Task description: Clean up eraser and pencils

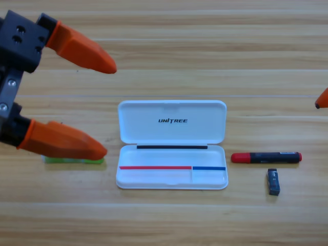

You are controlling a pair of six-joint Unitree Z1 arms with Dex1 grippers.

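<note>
Wooden planks of the desk (169, 46) run from side to side under everything. Near the middle of the desk lies the white case (172, 145), opened flat, its lid towards the far edge and its tray towards the near edge, with nothing loose inside the tray.

At the left edge, the left gripper (105, 108) shows large and partly cut off, its 2 orange jaws spread wide apart, 1 towards the far edge and 1 nearer. The nearer jaw lies over the pale green pencil (74, 161), of which only a thin green strip shows along the jaw's lower side, to the left of the case's tray. Whether the jaw touches the pencil cannot be told.

To the right of the case, just beside the tray, the black pencil with red cap (266, 157) lies flat, parallel to the desk's near edge, red at both ends. Near it, a little closer to the near edge and apart from it, the eraser (273, 182) lies with its long side pointing from far to near.

At the right edge only an orange tip of the right gripper (322, 98) shows, so whether it is open or closed cannot be told
</note>
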